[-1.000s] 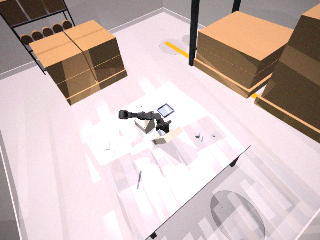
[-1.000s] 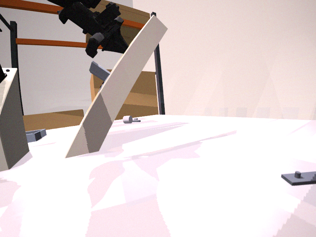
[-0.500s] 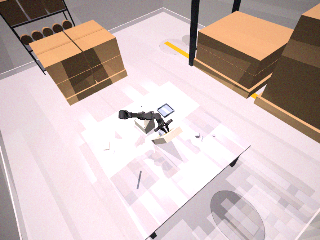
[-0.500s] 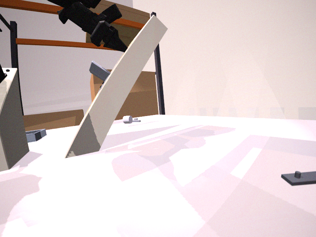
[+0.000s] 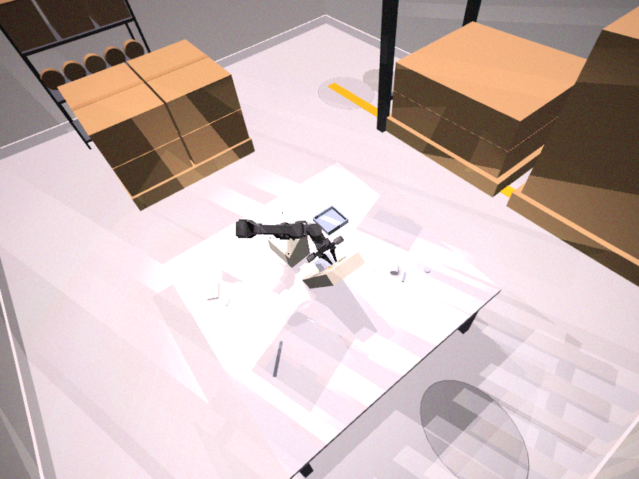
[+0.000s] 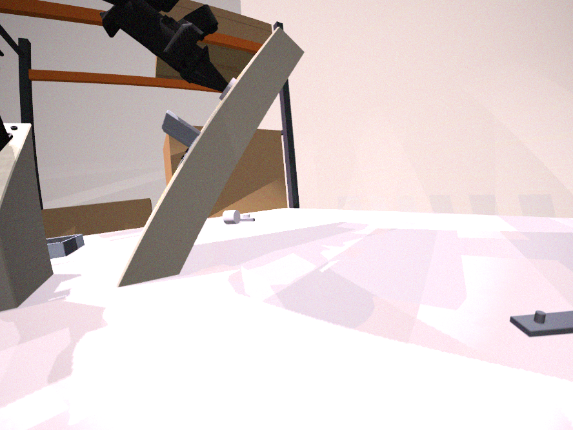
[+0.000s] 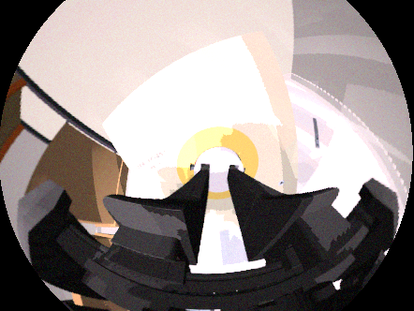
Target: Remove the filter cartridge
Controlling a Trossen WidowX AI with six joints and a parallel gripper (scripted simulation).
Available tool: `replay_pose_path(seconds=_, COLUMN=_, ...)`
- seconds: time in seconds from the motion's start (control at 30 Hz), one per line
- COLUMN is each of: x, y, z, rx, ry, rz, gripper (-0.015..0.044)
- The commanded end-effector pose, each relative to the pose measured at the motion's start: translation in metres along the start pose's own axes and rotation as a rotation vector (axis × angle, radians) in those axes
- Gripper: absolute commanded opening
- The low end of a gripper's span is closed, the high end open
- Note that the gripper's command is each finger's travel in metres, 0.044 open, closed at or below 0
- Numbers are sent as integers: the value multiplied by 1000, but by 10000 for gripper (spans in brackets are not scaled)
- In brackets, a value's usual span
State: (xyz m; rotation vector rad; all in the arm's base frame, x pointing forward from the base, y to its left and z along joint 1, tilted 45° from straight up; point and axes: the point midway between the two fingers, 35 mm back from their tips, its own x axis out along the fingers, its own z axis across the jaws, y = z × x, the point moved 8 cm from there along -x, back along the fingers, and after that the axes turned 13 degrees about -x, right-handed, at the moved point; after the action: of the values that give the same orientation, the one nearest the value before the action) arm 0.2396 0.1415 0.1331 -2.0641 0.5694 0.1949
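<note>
The service panel (image 5: pixel 350 265) (image 6: pixel 231 120) (image 7: pixel 201 94) is a tilted beige slab. The round filter cartridge (image 6: pixel 231 82) (image 7: pixel 219 156) is pale, inside a yellow ring (image 7: pixel 250 159) in the wrist view. In the exterior view it stands a little proud of the panel face. My gripper (image 6: pixel 226 89) (image 7: pixel 217 170) is shut on the cartridge, a fingertip at each side of its face. Small dark marks show at the ring's left and right inner edges; the slots are hidden by the fingertips. The tray (image 5: pixel 339 227) (image 6: pixel 57 250) is a shallow blue-grey box behind the panel.
A grey-blue block (image 6: pixel 180 129) juts from the panel face below the gripper. A beige block (image 6: pixel 28 222) stands by the arm's base. A small pale cylinder (image 6: pixel 230 217) lies beyond the panel, and a dark bar (image 5: pixel 277 359) (image 6: pixel 553 322) lies on the table.
</note>
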Motion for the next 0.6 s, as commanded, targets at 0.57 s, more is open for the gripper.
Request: replay_pose_path(seconds=0.57, x=-63, y=2, z=-1, rx=44, ry=-8, rz=-16, gripper=0)
